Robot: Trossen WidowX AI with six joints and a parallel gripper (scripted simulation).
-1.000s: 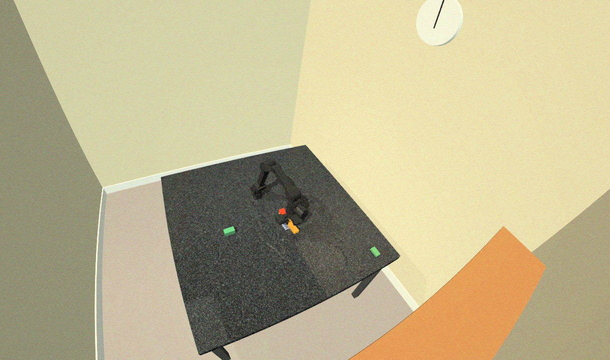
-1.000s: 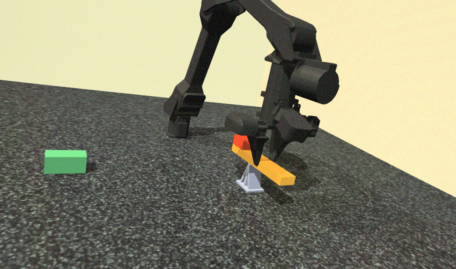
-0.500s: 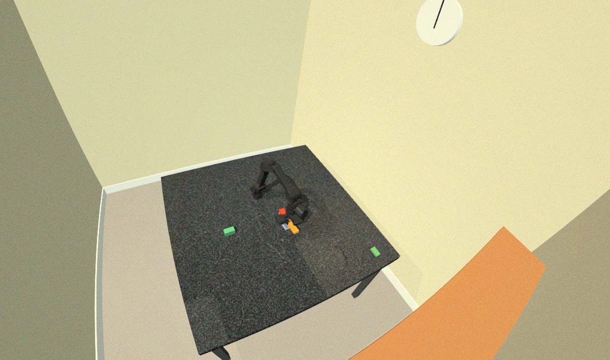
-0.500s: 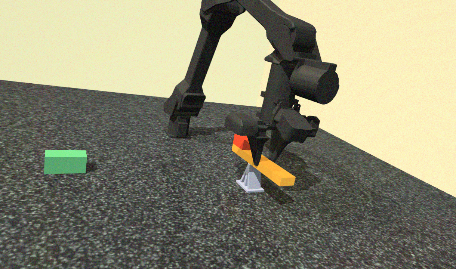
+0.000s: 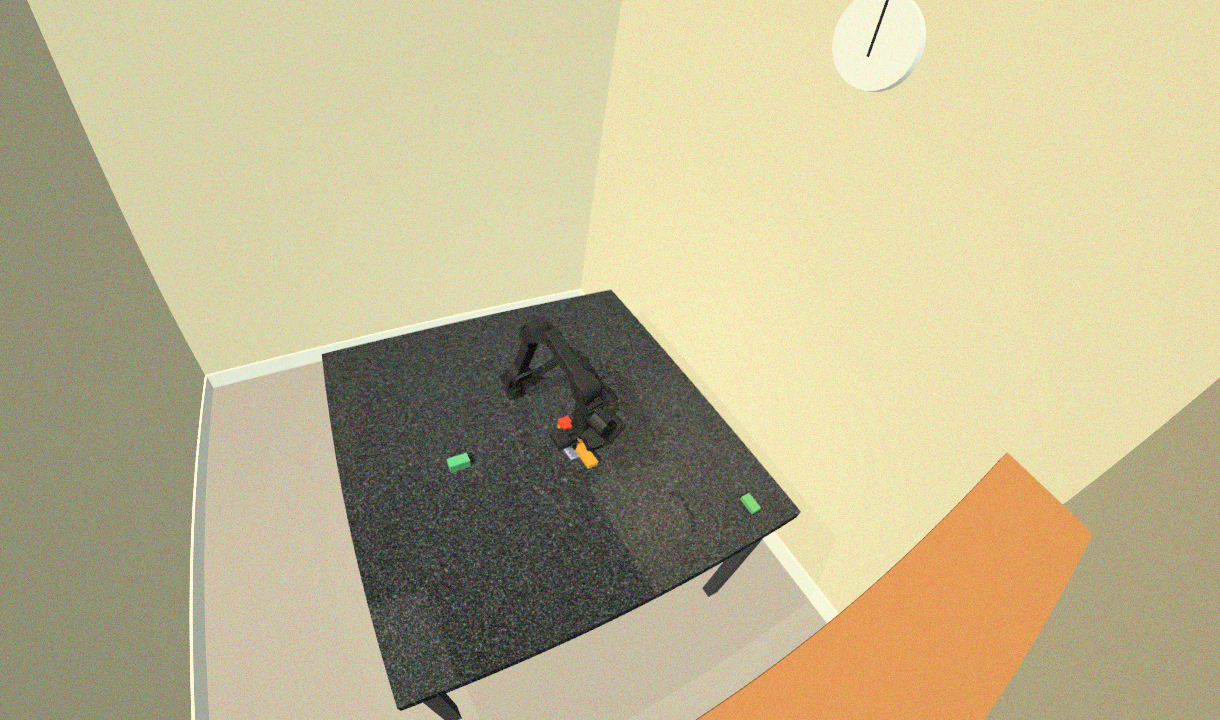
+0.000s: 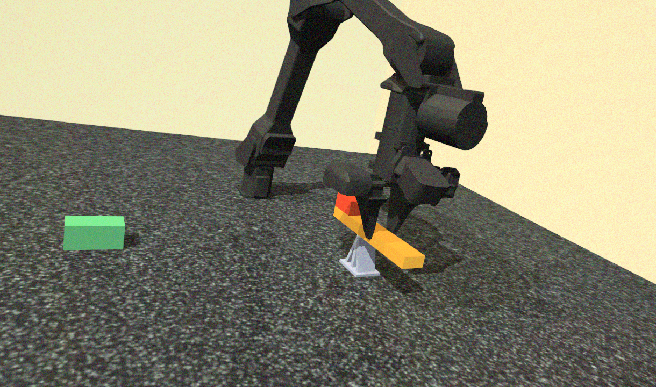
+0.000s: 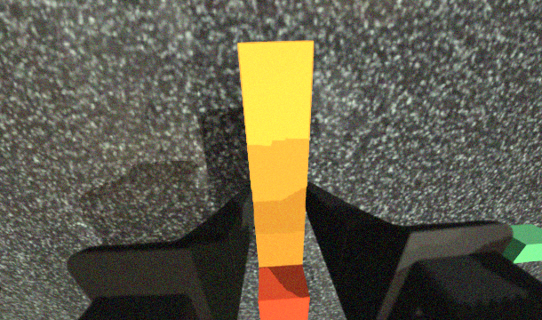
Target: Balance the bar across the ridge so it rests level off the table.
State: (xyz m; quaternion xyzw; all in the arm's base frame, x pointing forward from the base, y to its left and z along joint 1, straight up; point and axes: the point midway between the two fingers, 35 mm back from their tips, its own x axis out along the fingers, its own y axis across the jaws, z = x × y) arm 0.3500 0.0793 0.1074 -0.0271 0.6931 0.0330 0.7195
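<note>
An orange bar carries a red block on top of one end. My gripper is shut on the bar, one finger on each long side, between the red block and the bare end. The pale grey ridge stands on the table under the gripped part of the bar. The bar looks about level, with both ends off the table. Whether its underside touches the ridge top I cannot tell. The ridge is hidden in the wrist view.
A green block lies on the dark speckled table, left of the ridge in the top and exterior views. Another green block lies near the table's right corner. A green block also shows at the wrist view's right edge.
</note>
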